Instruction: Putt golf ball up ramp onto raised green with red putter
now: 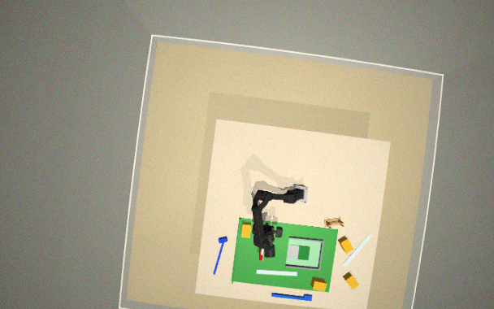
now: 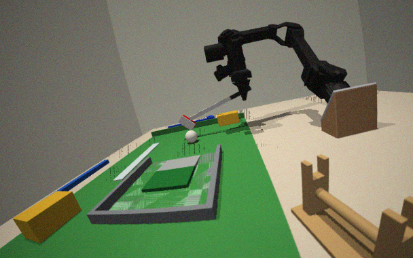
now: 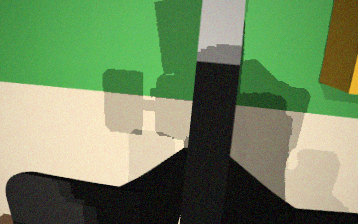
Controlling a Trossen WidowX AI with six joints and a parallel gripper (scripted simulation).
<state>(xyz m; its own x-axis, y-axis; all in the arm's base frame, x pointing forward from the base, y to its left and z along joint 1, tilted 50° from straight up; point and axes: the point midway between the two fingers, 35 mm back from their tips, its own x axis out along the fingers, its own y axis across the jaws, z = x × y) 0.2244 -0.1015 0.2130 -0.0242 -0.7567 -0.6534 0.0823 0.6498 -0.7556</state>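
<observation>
My gripper is shut on the black grip of the red putter, well above the mat. The shaft slopes down from the fingers. The red and white head appears raised above the green mat, behind the ball in the exterior view, on the side away from the ramp. The white golf ball rests on the mat; the arm hides it in the top view. The pale grey ramp leads up to the raised dark green square.
A grey wall borders the raised green on three sides. Yellow blocks sit at mat corners. A white strip lies alongside. Blue putters lie off the mat. A wooden rack stands beside it.
</observation>
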